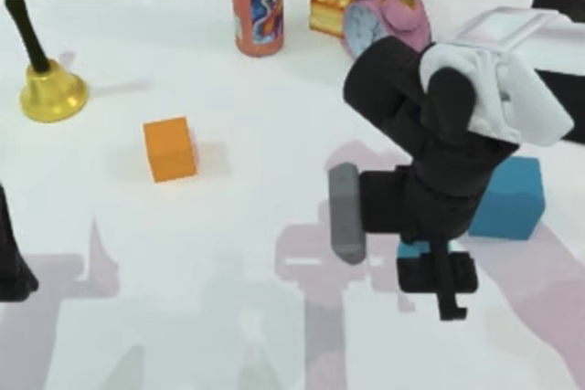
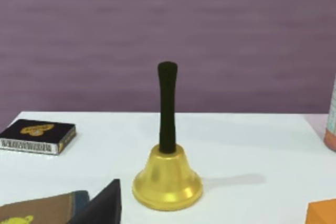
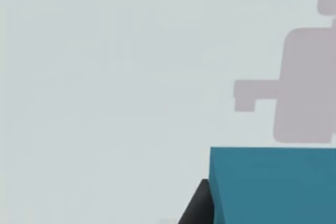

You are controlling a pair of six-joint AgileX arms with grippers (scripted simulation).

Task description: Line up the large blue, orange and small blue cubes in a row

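The orange cube [image 1: 169,148] sits alone on the white table, left of centre, and its corner [image 2: 323,213] shows in the left wrist view. At the right, the large blue cube [image 1: 512,198] rests on the table, partly covered by my right arm. My right gripper [image 1: 437,271] points down just left of it, shut on the small blue cube [image 1: 413,248]. In the right wrist view that cube [image 3: 273,187] fills the corner with a dark fingertip [image 3: 197,208] flush against its side. My left arm [image 1: 11,267] is parked at the left edge, one finger [image 2: 105,205] showing.
A gold bell [image 1: 50,89] with a black handle stands at the far left. Along the back edge are a can [image 1: 256,2], a cake-slice toy [image 1: 329,6] and a pink alarm clock [image 1: 384,11]. A black card box [image 2: 37,136] lies beyond the bell.
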